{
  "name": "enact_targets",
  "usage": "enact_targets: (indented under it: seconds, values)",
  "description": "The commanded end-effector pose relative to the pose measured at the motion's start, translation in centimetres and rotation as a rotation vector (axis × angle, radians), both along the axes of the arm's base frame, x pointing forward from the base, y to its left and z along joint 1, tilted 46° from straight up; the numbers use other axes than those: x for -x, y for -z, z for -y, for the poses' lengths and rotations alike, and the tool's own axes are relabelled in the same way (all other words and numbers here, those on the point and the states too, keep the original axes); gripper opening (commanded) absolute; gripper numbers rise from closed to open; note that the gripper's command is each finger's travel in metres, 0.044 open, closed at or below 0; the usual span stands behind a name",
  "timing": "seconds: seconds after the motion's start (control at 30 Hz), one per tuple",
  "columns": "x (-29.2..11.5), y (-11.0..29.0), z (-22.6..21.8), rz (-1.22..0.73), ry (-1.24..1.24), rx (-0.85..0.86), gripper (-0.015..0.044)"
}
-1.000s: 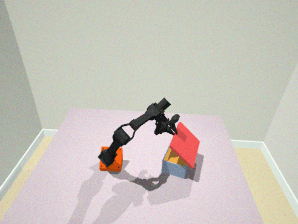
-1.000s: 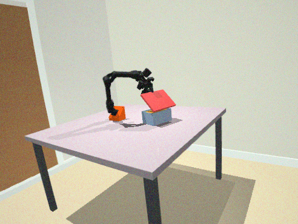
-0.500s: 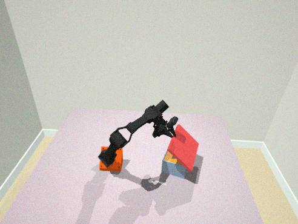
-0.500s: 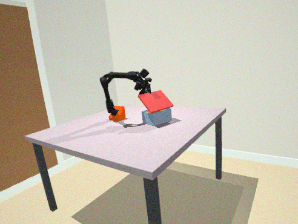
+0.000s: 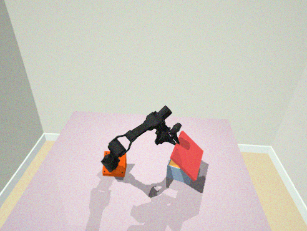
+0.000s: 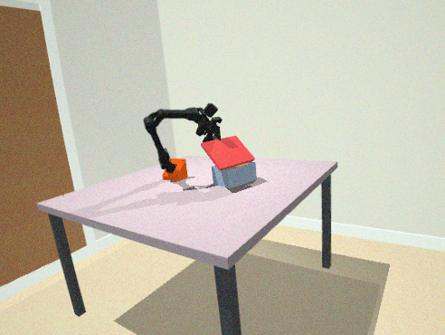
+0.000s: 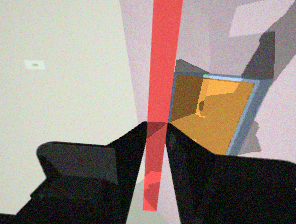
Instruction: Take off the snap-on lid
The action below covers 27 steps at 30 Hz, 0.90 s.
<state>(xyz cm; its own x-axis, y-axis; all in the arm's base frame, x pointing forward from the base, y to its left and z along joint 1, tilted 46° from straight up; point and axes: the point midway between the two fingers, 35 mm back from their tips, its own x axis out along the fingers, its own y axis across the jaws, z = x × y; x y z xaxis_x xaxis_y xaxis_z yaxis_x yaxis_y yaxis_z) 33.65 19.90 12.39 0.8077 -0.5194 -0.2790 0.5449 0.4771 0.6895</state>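
The red lid (image 5: 190,157) (image 6: 230,154) (image 7: 164,60) is held steeply tilted over the storage box. My gripper (image 5: 178,143) (image 6: 218,138) (image 7: 156,126) is shut on the lid near its upper edge, one finger on each side of it. The blue-grey storage box (image 5: 178,175) (image 6: 237,176) (image 7: 248,117) stands on the table with its orange inside partly uncovered. The wrist view shows its opening to the right of the lid. Whether the lid's low edge touches the box rim I cannot tell.
The arm's orange base block (image 5: 121,167) (image 6: 179,170) stands on the pink table (image 5: 62,187) (image 6: 181,231), left of the box. The table's right edge lies beyond the box in the top view. A pale wall (image 5: 156,56) (image 6: 294,90) rises behind.
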Motion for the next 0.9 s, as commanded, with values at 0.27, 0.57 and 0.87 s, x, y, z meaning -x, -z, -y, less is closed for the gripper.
enact_targets:
  seconds: [0.27, 0.57, 0.87]
  values:
    - [0.8, -1.6, 1.6, 0.001, -0.002, 0.000, 0.0000]
    - [1.4, -2.8, 2.9, 0.000, -0.002, 0.001, 0.0000]
    - [1.9, -3.9, 4.1, 0.000, -0.002, 0.002, 0.0000]
